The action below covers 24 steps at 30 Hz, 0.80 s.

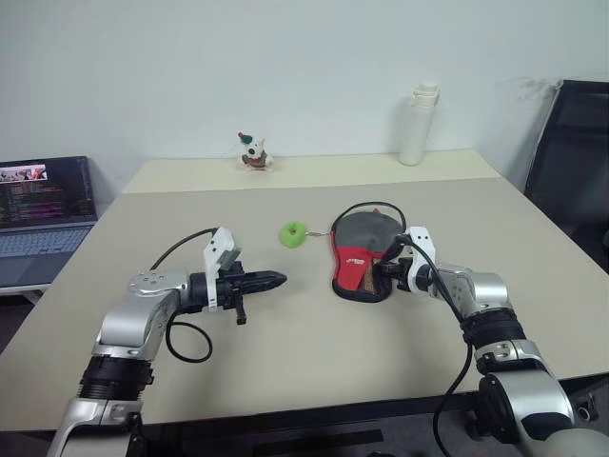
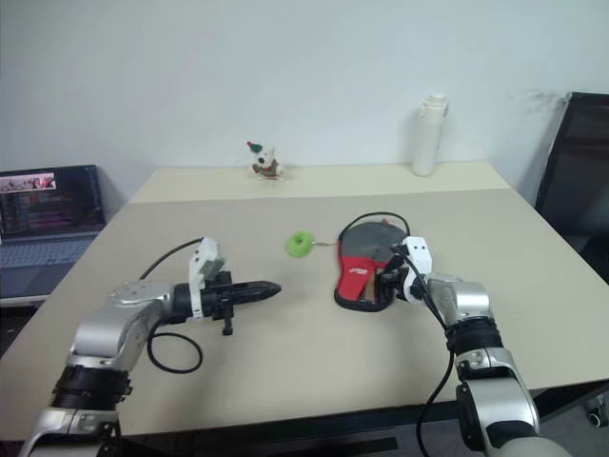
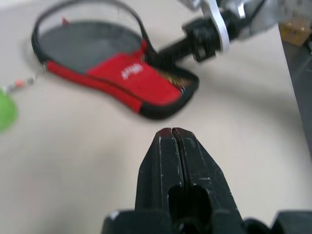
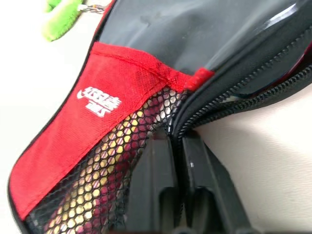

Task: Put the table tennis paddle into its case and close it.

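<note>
**Red-and-black case, zipper in the right gripper's pinch**

Fabric case (image 1: 363, 252) lies right of centre on the beige table (image 1: 285, 343), and the paddle's handle (image 4: 92, 185) shows through the mesh; a green tag (image 1: 294, 234) sits beside it, with a laptop (image 1: 43, 205), a bottle (image 1: 418, 124) and a white wall beyond.

Left wrist view: left gripper (image 3: 172, 134) pressed together, empty, well apart from the case.

Right wrist view: right gripper (image 4: 175, 141) pinched at the zipper rim (image 4: 234, 105). Soft and light, the pouch will likely slide; bracing the red end seems wise.
</note>
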Each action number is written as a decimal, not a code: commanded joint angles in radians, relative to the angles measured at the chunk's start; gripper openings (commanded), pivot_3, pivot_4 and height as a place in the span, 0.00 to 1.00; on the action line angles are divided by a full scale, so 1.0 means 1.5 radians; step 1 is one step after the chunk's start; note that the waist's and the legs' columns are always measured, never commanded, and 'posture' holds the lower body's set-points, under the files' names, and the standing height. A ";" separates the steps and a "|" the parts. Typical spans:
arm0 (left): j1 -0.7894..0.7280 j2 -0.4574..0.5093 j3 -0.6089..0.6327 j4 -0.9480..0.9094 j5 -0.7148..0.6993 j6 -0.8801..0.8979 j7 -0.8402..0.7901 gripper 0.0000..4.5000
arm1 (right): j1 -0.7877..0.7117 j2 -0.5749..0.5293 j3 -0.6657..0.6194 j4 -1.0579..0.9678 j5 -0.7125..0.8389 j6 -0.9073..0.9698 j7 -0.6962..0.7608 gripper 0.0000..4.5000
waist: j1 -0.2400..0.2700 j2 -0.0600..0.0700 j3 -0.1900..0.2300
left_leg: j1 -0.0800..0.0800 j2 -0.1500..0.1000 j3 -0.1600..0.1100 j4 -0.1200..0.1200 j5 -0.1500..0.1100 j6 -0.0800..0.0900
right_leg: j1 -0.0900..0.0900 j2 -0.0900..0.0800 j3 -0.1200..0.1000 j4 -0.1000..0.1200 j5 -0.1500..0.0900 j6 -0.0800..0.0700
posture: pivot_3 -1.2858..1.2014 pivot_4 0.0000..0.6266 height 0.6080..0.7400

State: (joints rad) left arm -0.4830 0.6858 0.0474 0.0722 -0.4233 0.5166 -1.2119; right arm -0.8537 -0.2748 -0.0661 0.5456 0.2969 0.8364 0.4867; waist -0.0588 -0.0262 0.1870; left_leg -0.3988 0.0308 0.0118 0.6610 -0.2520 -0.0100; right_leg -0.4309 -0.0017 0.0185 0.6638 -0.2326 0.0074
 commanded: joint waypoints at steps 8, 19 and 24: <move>0.094 0.043 -0.003 -0.121 -0.054 0.015 -0.055 0.00 | 0.043 0.088 0.022 -0.213 0.071 0.153 0.007 0.01 | -0.001 0.000 0.000 | -0.001 0.001 0.000 -0.001 0.000 0.000 | -0.003 0.000 0.000 0.001 0.000 0.000 | 0.52 0.24 1.00; 0.132 0.064 -0.030 -0.181 -0.078 0.033 -0.079 0.00 | 0.176 0.127 -0.029 -0.469 0.120 0.349 -0.092 0.01 | 0.008 0.000 0.000 | -0.002 -0.001 0.000 0.000 0.000 0.000 | -0.003 -0.002 0.000 0.000 -0.001 0.001 | 0.52 0.24 1.00; 0.151 0.085 -0.031 -0.189 -0.077 0.023 -0.099 0.00 | 0.246 0.151 -0.074 -0.606 0.143 0.465 -0.129 0.01 | 0.010 0.000 0.000 | -0.002 0.000 -0.001 -0.001 0.000 0.000 | -0.003 -0.002 -0.001 0.000 -0.002 0.003 | 0.52 0.24 1.00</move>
State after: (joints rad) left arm -0.2599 0.7955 0.0006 -0.1781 -0.5147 0.5635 -1.3387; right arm -0.5060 -0.0644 -0.1466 -0.2589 0.4759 1.4666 0.3044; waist -0.0437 -0.0261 0.1870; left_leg -0.4020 0.0307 0.0105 0.6602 -0.2520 -0.0100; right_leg -0.4351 -0.0043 0.0174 0.6643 -0.2357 0.0116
